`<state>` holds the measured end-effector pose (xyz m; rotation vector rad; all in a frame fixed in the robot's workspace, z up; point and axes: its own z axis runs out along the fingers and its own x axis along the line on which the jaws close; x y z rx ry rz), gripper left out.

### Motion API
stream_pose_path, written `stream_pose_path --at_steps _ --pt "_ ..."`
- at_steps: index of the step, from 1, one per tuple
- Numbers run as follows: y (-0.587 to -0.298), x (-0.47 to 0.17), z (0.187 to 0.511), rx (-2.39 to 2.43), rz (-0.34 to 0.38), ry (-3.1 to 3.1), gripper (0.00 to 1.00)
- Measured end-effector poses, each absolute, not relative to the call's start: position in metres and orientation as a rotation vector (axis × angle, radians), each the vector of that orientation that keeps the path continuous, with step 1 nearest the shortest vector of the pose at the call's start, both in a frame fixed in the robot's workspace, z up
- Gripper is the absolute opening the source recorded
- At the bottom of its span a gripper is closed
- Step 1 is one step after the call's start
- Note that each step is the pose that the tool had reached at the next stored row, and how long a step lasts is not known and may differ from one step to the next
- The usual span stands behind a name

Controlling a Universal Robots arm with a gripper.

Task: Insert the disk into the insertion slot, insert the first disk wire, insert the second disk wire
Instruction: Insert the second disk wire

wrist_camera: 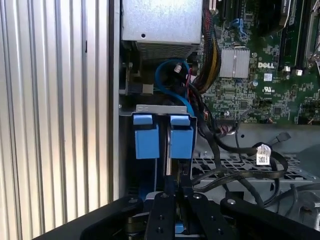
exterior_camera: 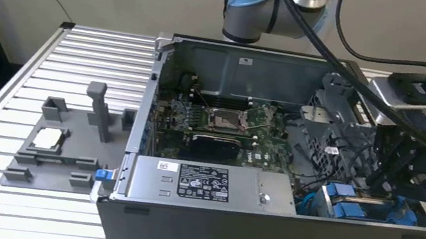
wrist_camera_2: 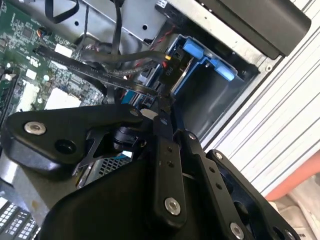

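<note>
The disk [wrist_camera: 167, 159] stands on edge in the insertion slot [exterior_camera: 328, 207] at the case's front corner, on the exterior view's right; the blue tabs [wrist_camera: 146, 136] of its carrier show on either side. My gripper [exterior_camera: 381, 185] hangs just above that bay, inside the case. Its fingers [wrist_camera_2: 165, 145] are close together and shut on the end of a flat black disk wire [wrist_camera_2: 120, 82], which runs back over the motherboard. A black connector with red and yellow leads [wrist_camera_2: 170, 65] sits against the blue carrier [wrist_camera_2: 200, 52]. In the first wrist view the gripper [wrist_camera: 175, 182] points at the two blue tabs.
A grey power-supply box [exterior_camera: 202, 183] lies along the case's front wall. The motherboard [exterior_camera: 225, 121] fills the case floor, and loose black cables [wrist_camera: 235, 150] cross the perforated cage beside the bay. A grey fixture [exterior_camera: 61, 146] stands on the slatted table [exterior_camera: 32, 63] at the exterior view's left.
</note>
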<state>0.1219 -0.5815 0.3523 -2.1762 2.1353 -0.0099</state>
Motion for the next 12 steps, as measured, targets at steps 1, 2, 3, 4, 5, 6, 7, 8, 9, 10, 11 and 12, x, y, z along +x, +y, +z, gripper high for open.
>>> stream_pose_path --at_steps 1,2,3,4,5,6,7,8,9,10,11,12 --pt "-0.578 0.122 0.3516 -2.176 -0.01 2.135 0.16" --pt "-0.5745 0.122 0.3508 -2.176 -0.009 2.135 0.16" --pt "-0.5729 0.122 0.3504 -2.176 -0.01 2.135 0.16" --pt "-0.5726 0.1218 0.3501 -2.176 -0.009 2.135 0.16" --pt "-0.5727 0.1218 0.35 -2.176 -0.009 2.135 0.16" --pt "-0.5726 0.1218 0.3497 -2.176 -0.01 2.135 0.16" --pt "-0.5726 0.1218 0.3492 -2.176 -0.009 2.135 0.16" --pt "-0.5726 0.1217 0.3486 -2.176 -0.009 2.135 0.16" --pt "-0.5726 0.1217 0.3478 -2.175 -0.01 2.136 0.16" --pt "-0.5727 0.1216 0.3467 -2.174 -0.009 2.137 0.16" --pt "-0.5726 0.1216 0.3458 -2.174 -0.01 2.138 0.16" --pt "-0.5726 0.1217 0.3451 -2.173 -0.01 2.138 0.16"
